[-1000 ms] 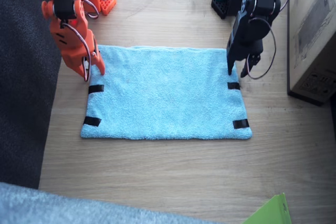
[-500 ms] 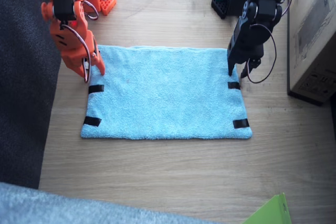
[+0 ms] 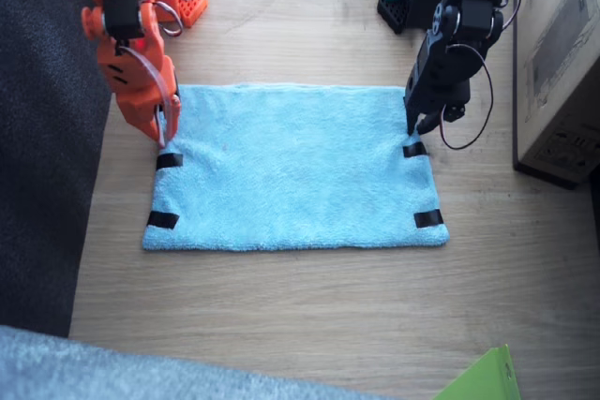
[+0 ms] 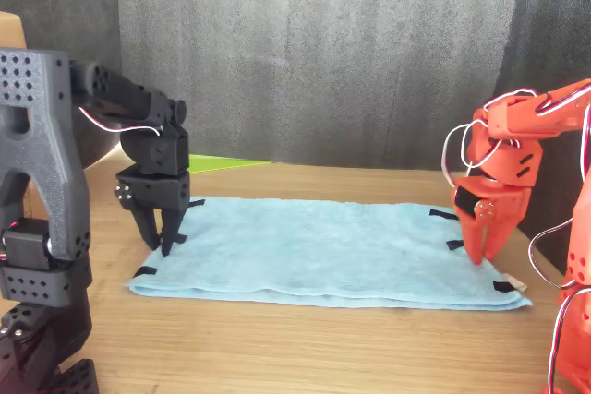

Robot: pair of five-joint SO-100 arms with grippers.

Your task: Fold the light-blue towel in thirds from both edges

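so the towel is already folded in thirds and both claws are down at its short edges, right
Not quite: the light-blue towel is not folded in thirds yet. It lies spread flat in two layers, with black tape strips uncovered on both short sides. The rest holds: the left claw and the right claw are both down at its short edges.

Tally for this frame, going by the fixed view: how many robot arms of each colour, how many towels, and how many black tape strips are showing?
Orange right arm: 1
Black left arm: 1
Light-blue towel: 1
Black tape strips showing in the fixed view: 4
Total: 7
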